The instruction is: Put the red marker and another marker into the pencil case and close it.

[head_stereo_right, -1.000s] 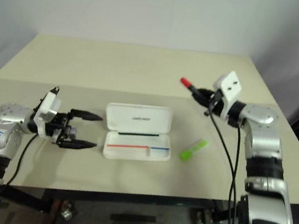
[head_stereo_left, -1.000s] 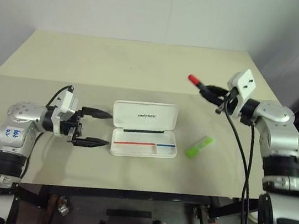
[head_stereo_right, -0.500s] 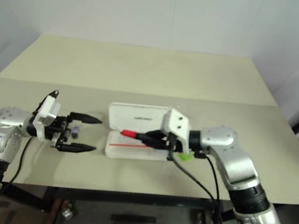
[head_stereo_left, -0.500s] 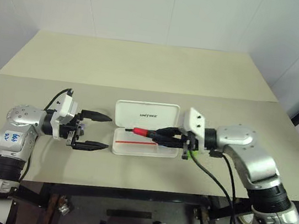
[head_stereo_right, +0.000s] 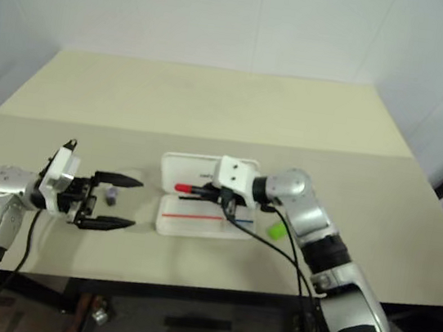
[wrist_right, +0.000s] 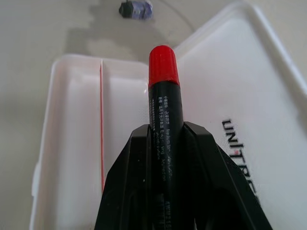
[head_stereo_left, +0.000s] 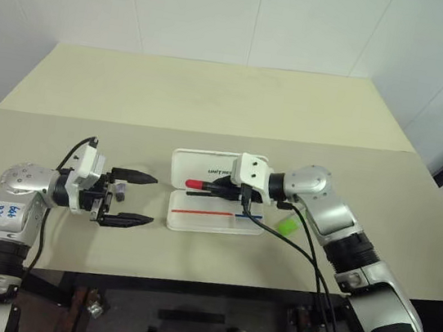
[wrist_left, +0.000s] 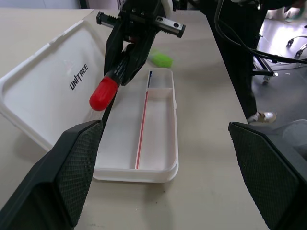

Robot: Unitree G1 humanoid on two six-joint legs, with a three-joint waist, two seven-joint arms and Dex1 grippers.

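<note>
White walls are seen behind a beige table (head_stereo_left: 214, 99), on which every item is laid out.

Case (head_stereo_left: 214, 203): white, hinged, lying open near the middle of the table. The lid is folded flat on the far side, lettering up; the tray lies on the near side, a red and blue stripe running along its length. The tray's long axis runs left to right across the table. No marker is seen inside.

Right pincer (head_stereo_left: 215, 187): reached in from the right, pressed together on the red marker. It is held over the case, about above the hinge line between lid and tray, clear of the plastic.

Left pincer (head_stereo_left: 139, 200): spread wide, nothing held, parked level just to the left of the case and pointed toward it.

Red marker (head_stereo_left: 200, 185): gripped by its dark barrel, red end pointing left and past the fingertips. Its long axis is judged roughly parallel with the tray's length, so little turning should be needed. The tray lies below and slightly to the near side of it; a short shift toward the near side and a descent are judged to remain before release.

Green marker (head_stereo_left: 286, 224): lying on the table just right of the case, beside the right arm, well apart from the left pincer. The right arm is the nearer one.

Small dark object (head_stereo_left: 120, 191): lying on the table between the left pincer's fingers; its kind cannot be told.
</note>
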